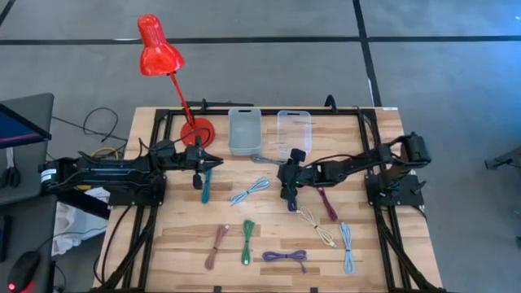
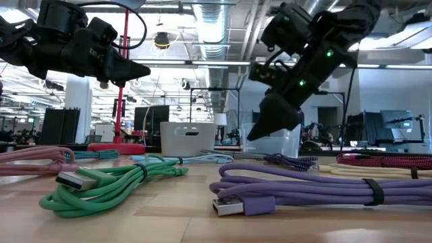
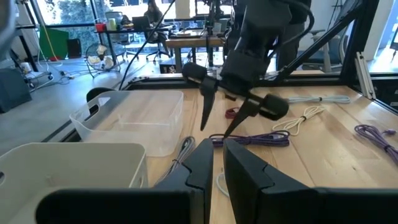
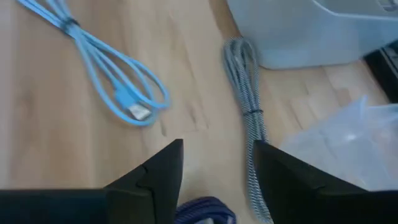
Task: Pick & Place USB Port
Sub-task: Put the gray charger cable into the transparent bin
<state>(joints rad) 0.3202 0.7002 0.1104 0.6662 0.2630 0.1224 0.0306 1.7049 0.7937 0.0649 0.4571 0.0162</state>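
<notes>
A red desk lamp at the wooden table's far left corner, over grey flooring.

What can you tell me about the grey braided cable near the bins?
The grey cable is a thin cord with a woven, speckled grey-and-white sheath, folded into a long narrow bundle and cinched by a dark tie partway along. It lies flat on the wooden table, one end touching the foot of the grey bin, the rest trailing past the clear bin. No plug shows. The right gripper hangs open above its lower stretch, not touching it.
</notes>
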